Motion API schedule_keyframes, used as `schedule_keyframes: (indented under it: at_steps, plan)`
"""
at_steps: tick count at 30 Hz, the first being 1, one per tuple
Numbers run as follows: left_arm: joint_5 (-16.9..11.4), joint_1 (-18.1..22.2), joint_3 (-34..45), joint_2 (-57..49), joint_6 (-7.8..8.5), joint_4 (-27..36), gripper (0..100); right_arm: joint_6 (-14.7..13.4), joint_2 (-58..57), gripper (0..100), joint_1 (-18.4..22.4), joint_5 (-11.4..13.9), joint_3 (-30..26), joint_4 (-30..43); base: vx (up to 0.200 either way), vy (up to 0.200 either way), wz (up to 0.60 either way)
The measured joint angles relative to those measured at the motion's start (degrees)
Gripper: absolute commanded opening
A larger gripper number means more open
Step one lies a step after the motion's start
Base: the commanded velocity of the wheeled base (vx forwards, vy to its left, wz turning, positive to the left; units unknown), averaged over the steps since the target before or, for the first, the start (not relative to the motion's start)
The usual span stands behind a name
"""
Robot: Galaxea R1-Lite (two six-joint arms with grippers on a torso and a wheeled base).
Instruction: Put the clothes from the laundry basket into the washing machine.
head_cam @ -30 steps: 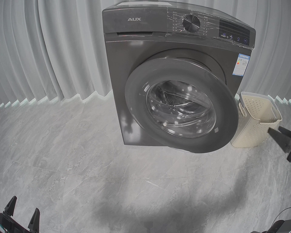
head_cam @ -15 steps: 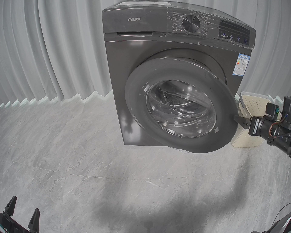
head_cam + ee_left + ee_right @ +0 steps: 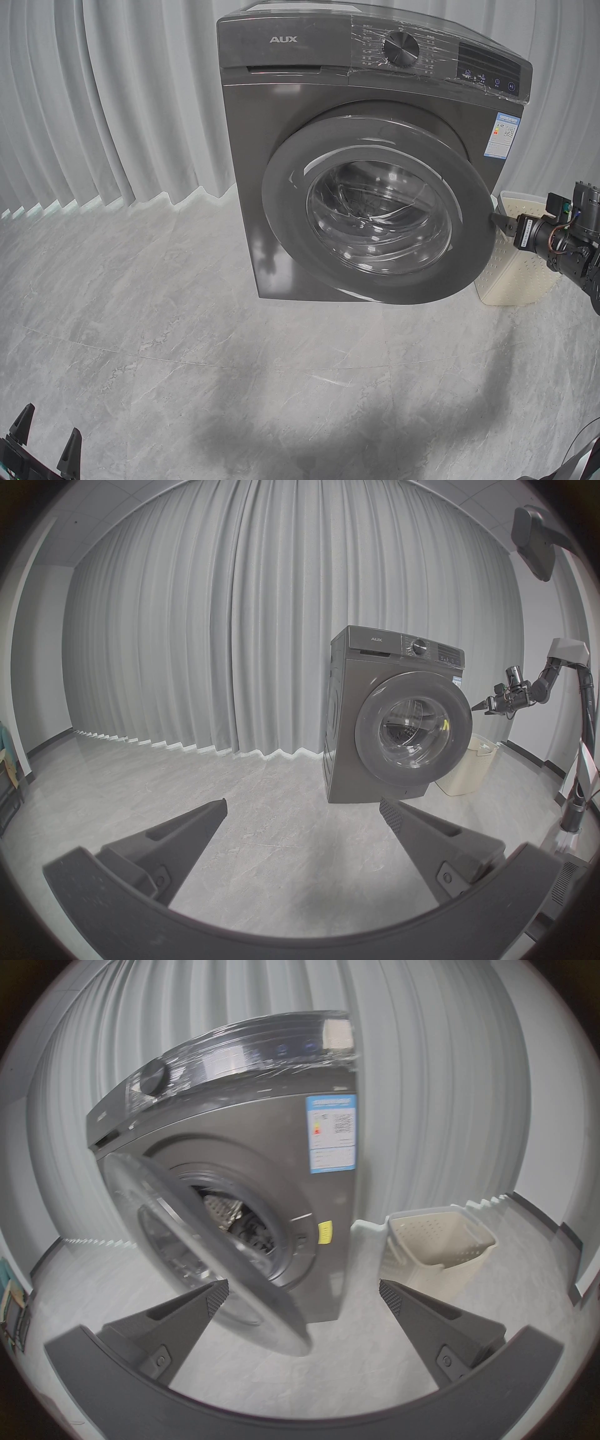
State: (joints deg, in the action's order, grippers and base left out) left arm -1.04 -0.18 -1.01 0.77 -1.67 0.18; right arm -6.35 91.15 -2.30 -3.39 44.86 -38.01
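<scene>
The grey washing machine (image 3: 294, 187) stands by the curtain, its round glass door (image 3: 378, 209) hanging partly open. My right gripper (image 3: 500, 222) is at the door's right rim, open; in the right wrist view the door's edge (image 3: 275, 1316) lies between its spread fingers (image 3: 187, 1316). Dark shapes show inside the drum (image 3: 240, 1222). The cream laundry basket (image 3: 531, 275) stands on the floor right of the machine, and its perforated inside walls (image 3: 437, 1235) look bare. My left gripper (image 3: 49, 431) hangs low at the near left, open, far from the machine.
White pleated curtains (image 3: 112, 100) run behind the machine. Grey tiled floor (image 3: 219, 350) stretches wide in front and to the left. The basket sits close to the door's swing side, just under my right arm (image 3: 562, 240).
My right arm came in from the right edge to the door's rim. The door has swung slightly toward the machine. The head view shifted a little; the left gripper moved a little, level.
</scene>
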Motion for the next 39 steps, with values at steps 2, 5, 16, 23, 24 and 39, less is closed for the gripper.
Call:
schedule_keyframes:
  at_steps: [2, 5, 16, 23, 24, 39]
  plan:
    - [0.0, 0.0, 0.0, 0.0, 0.0, 0.0, 100, 0.3, 0.1, 100, 1.9, 0.3, 0.1, -0.8, 0.0, -0.2, 0.0]
    - [0.0, 0.0, 0.0, 0.0, 0.01, 0.0, 100, 0.6, 0.2, 100, 3.5, 0.5, 0.1, -1.3, 0.0, -0.2, 0.0]
    - [0.0, 0.0, 0.0, 0.0, 0.39, 0.0, 100, 3.4, -2.9, 100, -1.4, 5.5, -8.3, -1.4, 0.0, 0.0, 0.0]
    - [0.0, 0.0, 0.0, 0.1, 0.37, 0.0, 100, 4.6, -4.3, 100, -8.1, 9.4, -13.7, -1.7, 0.171, 0.0, 0.0]
    - [0.0, 0.0, 0.0, 0.1, 0.34, 0.0, 100, 4.6, -4.4, 100, -8.9, 9.5, -14.1, -1.9, 0.2, 0.0, 0.0]
    - [-0.1, 0.0, 0.0, 0.1, 0.23, 0.0, 100, 4.2, -3.3, 100, -12.9, 9.6, -12.4, -2.4, 0.08, 0.0, 0.0]
